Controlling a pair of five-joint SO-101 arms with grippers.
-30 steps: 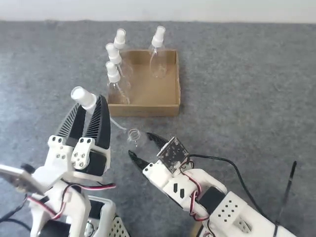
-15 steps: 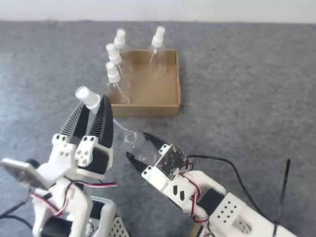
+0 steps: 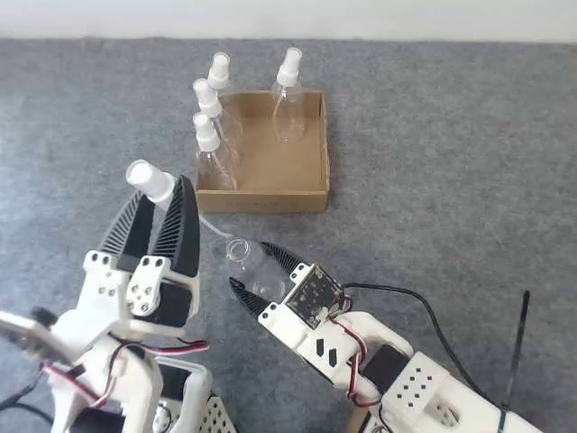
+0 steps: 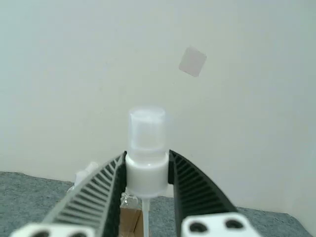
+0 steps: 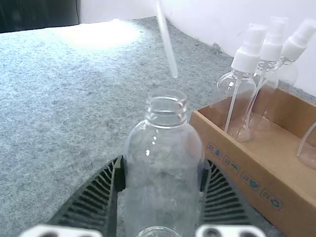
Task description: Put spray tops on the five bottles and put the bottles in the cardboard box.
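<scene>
Carpet: you are working over a grey carpet (image 3: 451, 135) that covers the whole surface.
Wall: a plain white wall (image 4: 59, 74) rises behind it, with a blurred grey patch (image 4: 192, 61) you cannot identify.
Cardboard box: the cardboard box (image 3: 261, 200) sits open at the far side, with four capped bottles (image 3: 215, 153) upright inside.
Left gripper: your left gripper (image 3: 164, 191) pinches the spray top (image 3: 149, 180), cap upward.
Right gripper: your right gripper (image 3: 254, 267) clamps the open bottle (image 3: 248, 257) by its body, just in front of the box.
Dip tube: the dip tube (image 5: 166, 44) ends near the bottle's mouth, not inside it.
Change: since half a second ago, the spray top has shifted slightly left in the high view, while the bottle has barely moved.
Hard to see: the bottle's base is cut off in the right wrist view, and the tube is faint against the carpet.
</scene>
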